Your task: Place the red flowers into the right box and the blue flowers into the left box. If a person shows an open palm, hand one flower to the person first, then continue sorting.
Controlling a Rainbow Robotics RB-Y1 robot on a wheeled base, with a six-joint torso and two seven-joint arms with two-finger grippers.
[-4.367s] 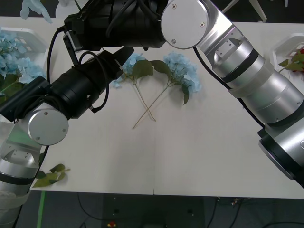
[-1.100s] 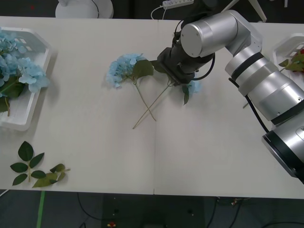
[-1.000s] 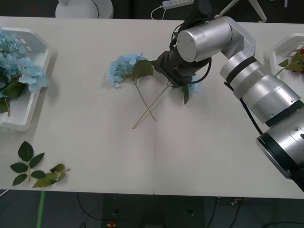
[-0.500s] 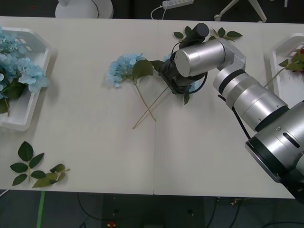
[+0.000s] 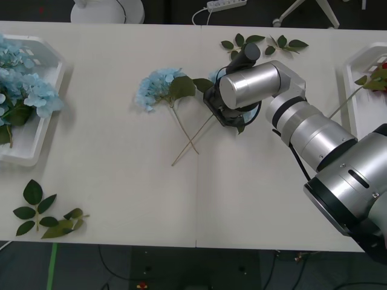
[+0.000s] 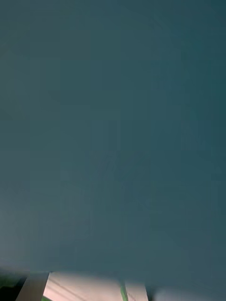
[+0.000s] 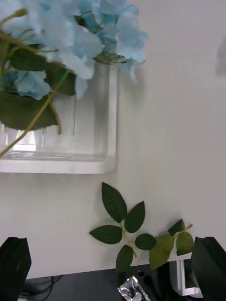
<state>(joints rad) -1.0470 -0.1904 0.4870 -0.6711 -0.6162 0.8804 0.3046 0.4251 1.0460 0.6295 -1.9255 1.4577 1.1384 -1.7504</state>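
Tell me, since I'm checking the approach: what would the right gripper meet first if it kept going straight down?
Probably the blue flower lying under the right gripper, then the table. The arm hides the contact, so depth is unclear.

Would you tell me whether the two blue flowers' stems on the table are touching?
Touching: in the front view the blue flowers' thin stems cross over the table.

Right arm (image 5: 302,124) reaching forward across the table, left fingers (image 7: 14,261) spread apart
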